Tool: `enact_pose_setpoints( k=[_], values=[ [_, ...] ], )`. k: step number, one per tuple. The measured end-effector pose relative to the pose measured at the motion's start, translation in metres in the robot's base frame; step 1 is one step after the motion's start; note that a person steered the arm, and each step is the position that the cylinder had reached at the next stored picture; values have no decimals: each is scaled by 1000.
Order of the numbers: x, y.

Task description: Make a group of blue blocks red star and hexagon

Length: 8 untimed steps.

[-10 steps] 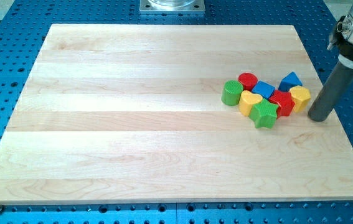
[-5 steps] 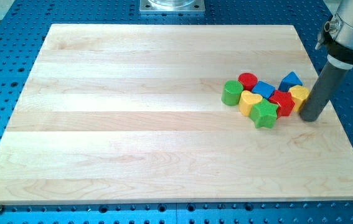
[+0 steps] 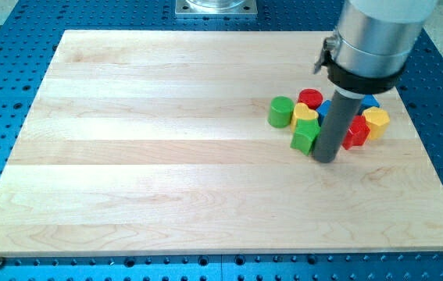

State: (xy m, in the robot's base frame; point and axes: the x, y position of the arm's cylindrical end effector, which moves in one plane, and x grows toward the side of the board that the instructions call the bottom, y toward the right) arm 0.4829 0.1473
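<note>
My tip [image 3: 325, 158] rests on the board just right of the green star [image 3: 305, 136] and left of the red star [image 3: 355, 132]. The rod hides most of a blue block [image 3: 324, 107] behind it. Another blue block [image 3: 370, 101] peeks out at the rod's right, above the yellow hexagon [image 3: 376, 122]. The red cylinder [image 3: 310, 99] sits at the cluster's top. The yellow heart [image 3: 305, 115] lies between the green cylinder [image 3: 281, 112] and the rod.
The wooden board [image 3: 166, 156] lies on a blue perforated table. All the blocks cluster at the board's right side. The arm's grey housing [image 3: 373, 39] looms over the cluster's top right.
My tip swept left from the cluster's right edge into its middle. The green star, yellow heart and green cylinder shifted left.
</note>
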Motion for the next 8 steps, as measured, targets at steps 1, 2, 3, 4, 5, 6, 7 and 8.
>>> enact_pose_setpoints(
  k=[1, 2, 3, 4, 5, 6, 7, 8],
  values=[
    [-24, -1],
    [-46, -3],
    [-76, 12],
    [-110, 14],
    [-146, 48],
    [-86, 114],
    [-26, 108],
    [-11, 112]
  ],
)
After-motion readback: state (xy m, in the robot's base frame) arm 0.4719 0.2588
